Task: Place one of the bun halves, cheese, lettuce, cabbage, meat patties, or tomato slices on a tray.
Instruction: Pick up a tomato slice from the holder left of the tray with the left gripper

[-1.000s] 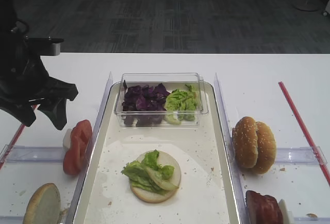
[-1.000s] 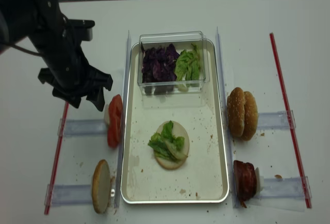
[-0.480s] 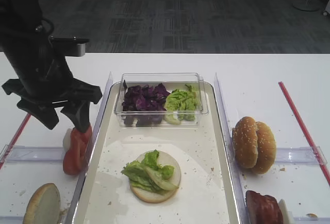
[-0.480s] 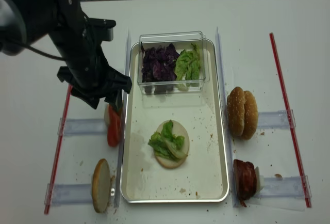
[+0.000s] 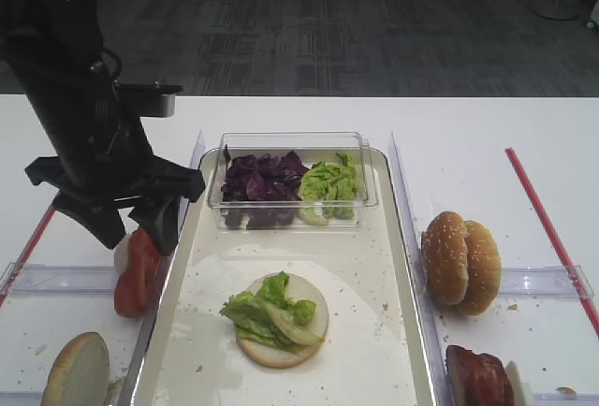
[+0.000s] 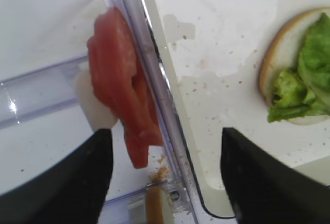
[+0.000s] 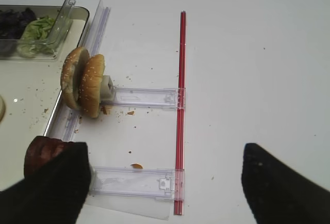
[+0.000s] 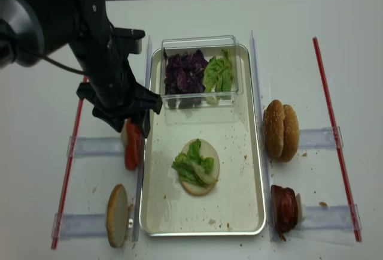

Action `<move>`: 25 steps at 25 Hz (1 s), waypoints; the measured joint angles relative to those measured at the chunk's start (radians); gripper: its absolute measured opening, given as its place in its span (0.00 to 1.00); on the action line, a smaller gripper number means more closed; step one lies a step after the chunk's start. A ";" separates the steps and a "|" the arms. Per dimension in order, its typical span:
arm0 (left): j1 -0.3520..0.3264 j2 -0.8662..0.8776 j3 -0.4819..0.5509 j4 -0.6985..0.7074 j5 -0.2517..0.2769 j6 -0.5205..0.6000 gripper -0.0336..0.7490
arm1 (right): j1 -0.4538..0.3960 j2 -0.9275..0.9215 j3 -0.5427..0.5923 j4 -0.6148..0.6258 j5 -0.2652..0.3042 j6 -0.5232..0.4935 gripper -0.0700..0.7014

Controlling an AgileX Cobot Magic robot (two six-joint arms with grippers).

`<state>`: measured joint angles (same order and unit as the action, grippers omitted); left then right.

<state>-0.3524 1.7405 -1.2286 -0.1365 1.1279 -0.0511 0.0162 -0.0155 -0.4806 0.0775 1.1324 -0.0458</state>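
The tray is long, shallow and cream-white with a shiny rim, and it fills the middle of the high views. On it lies a pale round bun half with wavy green lettuce on top. At the top end of the tray sits a clear plastic box holding dark purple cabbage and more green leaves.

The tomato slices are flat, red and wet-looking. They stand on edge in a row at the left of the tray, just outside its rim, leaning on a clear plastic rail. Two seeded bun halves stand on edge at the right of the tray. Dark brown meat patties are at the lower right. Another bun half stands at the lower left.

The left gripper is black. A second ago it was at the far left edge of the frame, away from the tomatoes. Now it has moved right and hangs right over the tomato slices. Its fingers are spread wide with nothing in them; one is on each side of the slices.

The right gripper shows only as two dark tips spread far apart at the bottom of its wrist view, holding nothing.
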 joint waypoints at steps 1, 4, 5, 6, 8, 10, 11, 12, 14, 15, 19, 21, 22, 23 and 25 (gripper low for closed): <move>0.000 0.009 0.000 -0.002 -0.003 0.000 0.57 | 0.000 0.000 0.000 0.000 0.000 0.000 0.89; 0.000 0.031 0.000 -0.009 -0.024 0.000 0.56 | 0.000 0.000 0.000 0.000 0.000 0.000 0.89; -0.001 0.034 0.000 -0.009 -0.031 0.000 0.55 | 0.000 0.000 0.000 0.000 0.000 0.000 0.89; -0.001 0.038 0.000 -0.011 -0.038 0.000 0.55 | 0.000 0.000 0.000 0.000 0.000 0.000 0.89; -0.001 0.040 0.000 -0.013 -0.051 0.000 0.54 | 0.000 0.000 0.000 0.000 0.000 0.000 0.89; -0.001 0.047 0.000 -0.015 -0.053 0.000 0.52 | 0.000 0.000 0.000 0.000 0.000 0.000 0.89; -0.001 0.049 0.000 -0.015 -0.053 0.000 0.51 | 0.000 0.000 0.000 0.000 0.000 0.000 0.89; -0.001 0.056 0.000 -0.015 -0.055 0.000 0.50 | 0.000 0.000 0.000 0.000 0.000 0.000 0.89; -0.001 0.072 0.000 -0.016 -0.057 0.000 0.49 | 0.000 0.000 0.000 0.000 0.000 0.000 0.89; -0.001 0.076 0.000 -0.018 -0.057 0.000 0.49 | 0.000 0.000 0.000 0.000 0.000 0.000 0.89; -0.001 0.084 0.000 -0.018 -0.067 0.000 0.48 | 0.000 0.000 0.000 0.000 0.000 0.002 0.89; -0.001 0.084 0.000 -0.018 -0.072 0.000 0.47 | 0.000 0.000 0.000 0.000 0.000 0.002 0.89; -0.001 0.084 0.000 -0.018 -0.072 0.000 0.46 | 0.000 0.000 0.000 0.000 0.000 0.002 0.89; -0.001 0.084 0.000 -0.018 -0.074 -0.001 0.45 | 0.000 0.000 0.000 0.000 0.000 0.002 0.89; -0.001 0.084 0.000 -0.018 -0.075 -0.001 0.43 | 0.000 0.000 0.000 0.000 0.000 0.002 0.89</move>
<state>-0.3536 1.8241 -1.2286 -0.1543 1.0531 -0.0519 0.0162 -0.0155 -0.4806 0.0775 1.1324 -0.0440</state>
